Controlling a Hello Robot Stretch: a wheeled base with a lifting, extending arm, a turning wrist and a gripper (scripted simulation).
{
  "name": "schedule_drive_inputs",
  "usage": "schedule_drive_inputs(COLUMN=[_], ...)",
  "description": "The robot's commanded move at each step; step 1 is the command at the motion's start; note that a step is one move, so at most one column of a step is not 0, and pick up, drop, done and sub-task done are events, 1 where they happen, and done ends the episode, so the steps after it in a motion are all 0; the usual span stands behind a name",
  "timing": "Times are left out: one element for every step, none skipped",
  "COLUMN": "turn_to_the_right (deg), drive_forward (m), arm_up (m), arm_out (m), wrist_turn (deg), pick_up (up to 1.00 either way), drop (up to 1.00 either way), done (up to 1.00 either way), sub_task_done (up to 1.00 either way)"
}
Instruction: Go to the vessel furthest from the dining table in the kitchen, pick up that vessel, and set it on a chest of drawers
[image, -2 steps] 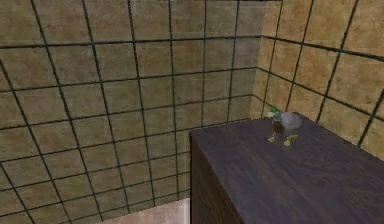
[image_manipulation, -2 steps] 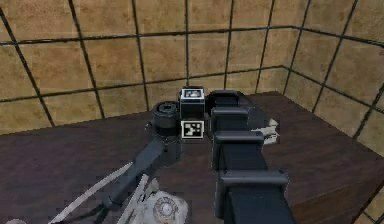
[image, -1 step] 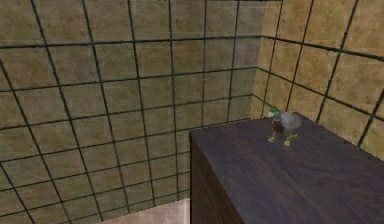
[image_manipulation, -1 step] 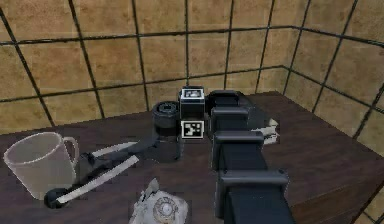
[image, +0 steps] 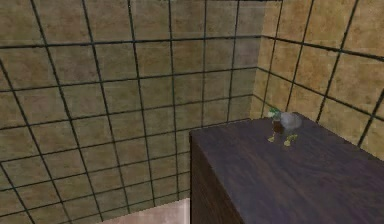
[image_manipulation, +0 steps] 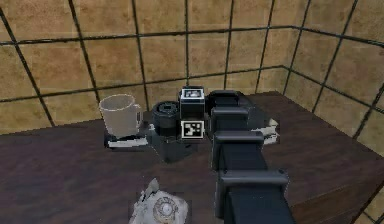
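where the gripper (image_manipulation: 142, 138) ends, a white mug (image_manipulation: 120, 113) stands just beside it.

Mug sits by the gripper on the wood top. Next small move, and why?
Probably raise the arm slightly. The white mug stands on the dark wooden top at the gripper, and I cannot tell whether it is held; a small lift would show.

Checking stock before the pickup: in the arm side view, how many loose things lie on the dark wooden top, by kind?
White mug: 1
Pale round thing: 1
Small pale thing: 1
Total: 3
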Motion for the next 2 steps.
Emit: schedule_drive_inputs(turn_to_the_right=[0.0, 0.0], drive_forward=[0.0, 0.0], arm_up=[0.0, -0.12], arm_out=[0.0, 0.0], wrist_turn=[15.0, 0.0], pick_up=[0.0, 0.0], drop=[0.0, 0.0], done=[0.0, 0.0], sub_task_done=[0.0, 0.0])
